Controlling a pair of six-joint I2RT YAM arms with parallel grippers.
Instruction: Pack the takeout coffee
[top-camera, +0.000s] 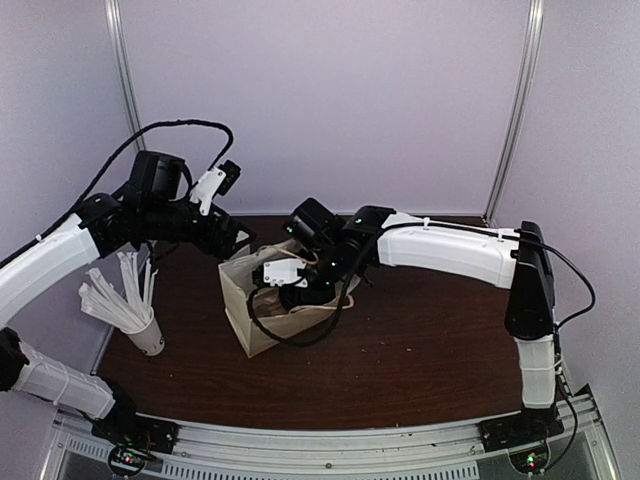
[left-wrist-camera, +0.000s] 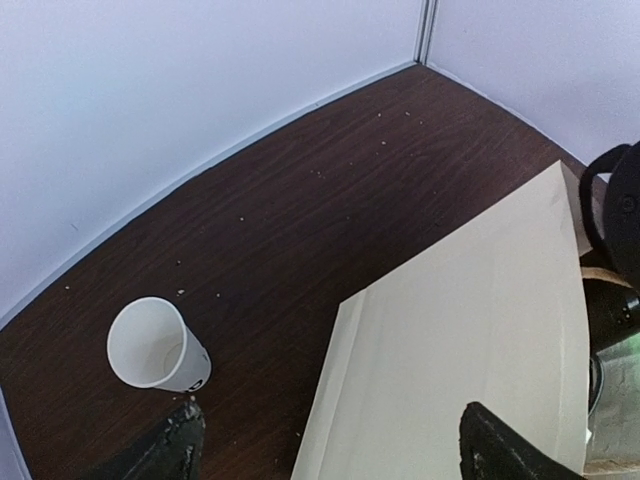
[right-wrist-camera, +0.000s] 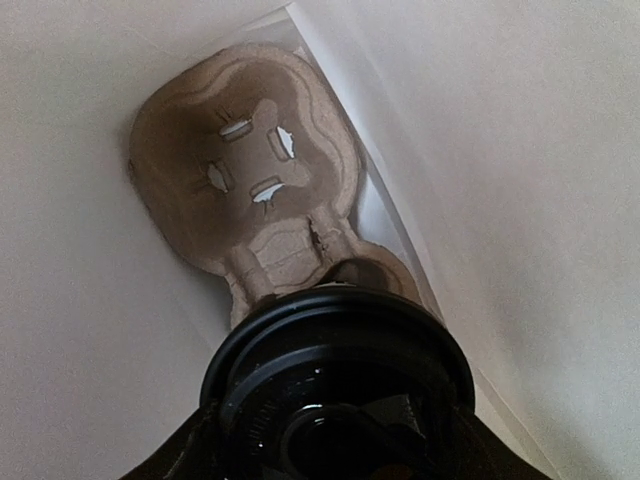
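R claw (right-wrist-camera: 332, 445) is down inside the paper bag (top-camera: 240, 318) at table (top-camera: 430, 345) centre. It's narrow, clamped on the takeout coffee (right-wrist-camera: 335, 345). You see only its black lid, upright, over one pocket of the pulp carrier (right-wrist-camera: 240, 165). Seated or not: can't tell. Your L claw (left-wrist-camera: 340, 448) is wide open, at the bag's far-left wall. Lidless white cup (left-wrist-camera: 158, 345) lies on its side nearby. Straw cup (top-camera: 146, 336) stands near left.

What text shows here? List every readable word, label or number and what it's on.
None can be read.
White cup: dark print low on its side, too small to read.
Coffee lid: any embossing too blurred to read.
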